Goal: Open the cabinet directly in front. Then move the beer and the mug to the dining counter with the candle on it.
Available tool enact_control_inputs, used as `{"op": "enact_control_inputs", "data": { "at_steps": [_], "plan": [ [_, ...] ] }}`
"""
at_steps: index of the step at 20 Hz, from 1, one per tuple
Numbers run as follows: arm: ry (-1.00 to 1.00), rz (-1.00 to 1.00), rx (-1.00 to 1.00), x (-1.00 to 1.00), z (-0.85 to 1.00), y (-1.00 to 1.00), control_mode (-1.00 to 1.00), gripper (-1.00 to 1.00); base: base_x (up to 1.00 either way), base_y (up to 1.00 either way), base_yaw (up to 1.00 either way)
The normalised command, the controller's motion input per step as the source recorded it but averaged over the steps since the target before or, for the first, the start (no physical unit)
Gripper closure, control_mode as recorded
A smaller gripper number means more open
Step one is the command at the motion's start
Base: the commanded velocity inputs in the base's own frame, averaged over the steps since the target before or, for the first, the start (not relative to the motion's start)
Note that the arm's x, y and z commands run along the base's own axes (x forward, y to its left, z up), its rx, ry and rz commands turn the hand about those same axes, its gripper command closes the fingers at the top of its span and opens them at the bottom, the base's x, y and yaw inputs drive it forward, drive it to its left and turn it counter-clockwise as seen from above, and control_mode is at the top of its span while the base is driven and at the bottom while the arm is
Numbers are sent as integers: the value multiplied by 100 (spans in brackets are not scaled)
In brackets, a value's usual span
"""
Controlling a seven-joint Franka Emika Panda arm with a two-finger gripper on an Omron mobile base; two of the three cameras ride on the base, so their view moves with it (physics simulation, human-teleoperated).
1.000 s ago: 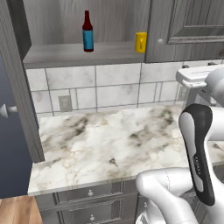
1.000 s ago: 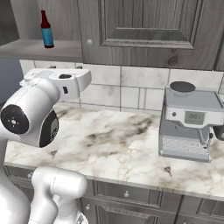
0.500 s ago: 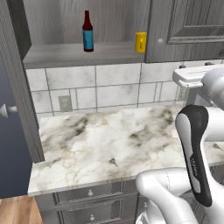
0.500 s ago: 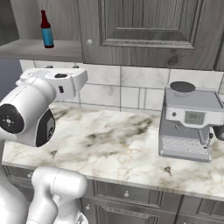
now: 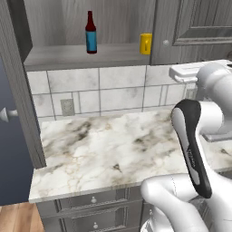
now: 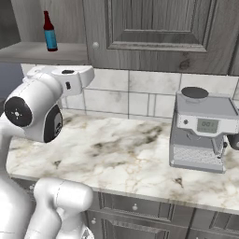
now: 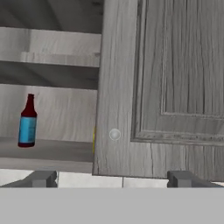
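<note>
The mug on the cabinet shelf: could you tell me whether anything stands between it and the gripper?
Yes. The shut right door of the cabinet covers most of the mug; the gripper faces that door's knob.

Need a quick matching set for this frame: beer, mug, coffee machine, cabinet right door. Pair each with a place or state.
Things:
1. beer
2. mug
3. coffee machine
4. right cabinet door

Places or states:
A. on the marble worktop, against the tiles
B. shut, round knob near its lower left corner
C. upright on the open shelf, away from the shut door
D. on the open shelf, right beside the edge of the shut door

Pairs: 1-C, 2-D, 3-A, 4-B
</note>
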Motion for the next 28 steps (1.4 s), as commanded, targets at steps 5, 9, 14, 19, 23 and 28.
{"op": "enact_control_inputs", "data": {
  "at_steps": [5,9,14,19,23,28],
  "plan": [
    [0,0,0,75,0,0,-100,-100,0,0,0],
    [0,-3,4,71,0,-10,-100,-100,0,0,0],
    [0,-2,9,66,3,-13,-100,-100,0,0,0],
    [1,0,2,53,4,0,-100,-100,0,0,0],
    [1,0,5,62,15,0,-100,-100,0,0,0],
    [0,1,9,73,16,0,-100,-100,0,0,0]
  ]
}}
